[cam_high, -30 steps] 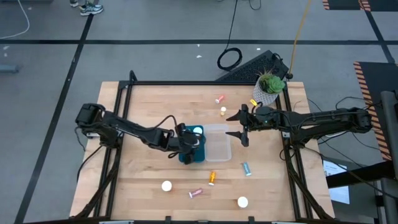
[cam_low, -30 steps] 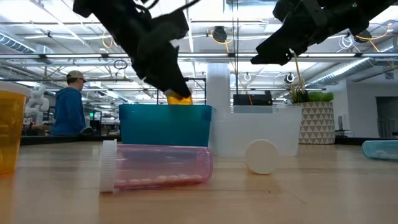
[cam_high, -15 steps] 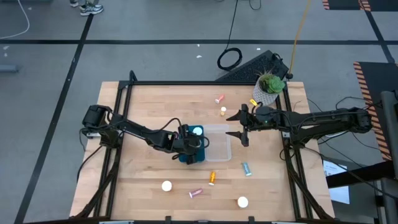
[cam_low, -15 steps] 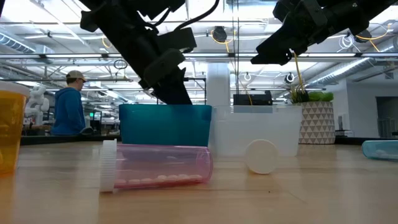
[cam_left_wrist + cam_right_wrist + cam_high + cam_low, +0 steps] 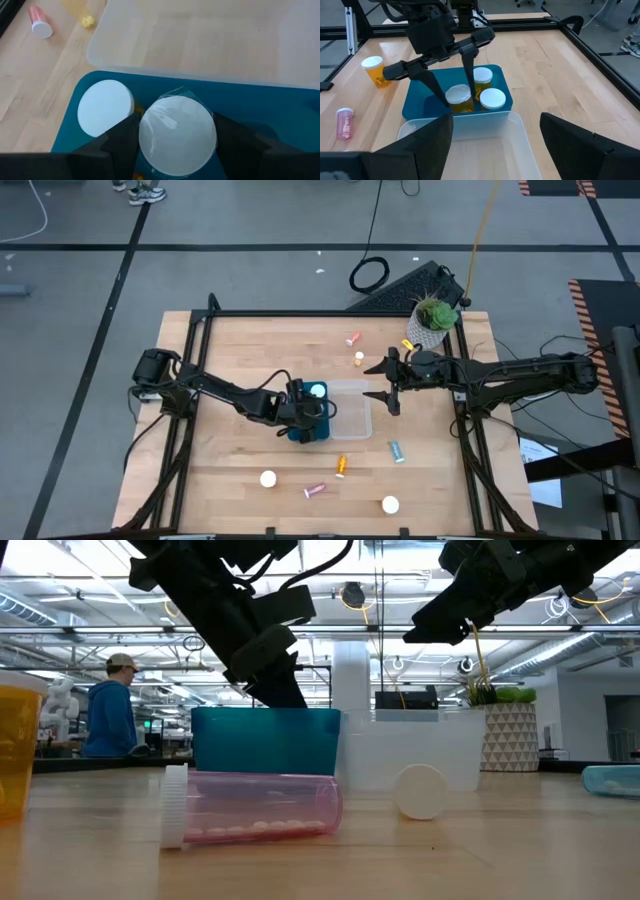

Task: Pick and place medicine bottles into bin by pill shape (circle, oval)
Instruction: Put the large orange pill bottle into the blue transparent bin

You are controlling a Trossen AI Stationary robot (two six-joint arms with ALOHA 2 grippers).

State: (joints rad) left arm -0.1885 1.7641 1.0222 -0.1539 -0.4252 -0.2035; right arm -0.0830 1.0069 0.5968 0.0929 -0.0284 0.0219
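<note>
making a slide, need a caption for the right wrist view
Left gripper lowers an amber bottle into the teal bin beside two others.

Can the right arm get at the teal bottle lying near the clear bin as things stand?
Probably yes. The teal bottle lies alone on bare wood beside the clear bin, on the right arm's side. The right gripper hangs open nearby with nothing between.

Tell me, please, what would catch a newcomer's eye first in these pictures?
Probably the left gripper, reaching down into the teal bin at the table's middle, its jaws around a white-capped amber bottle standing beside two others there. Next, the empty clear bin touching the teal one, with the right gripper hovering open above its far side, and loose bottles scattered over the wooden table.
</note>
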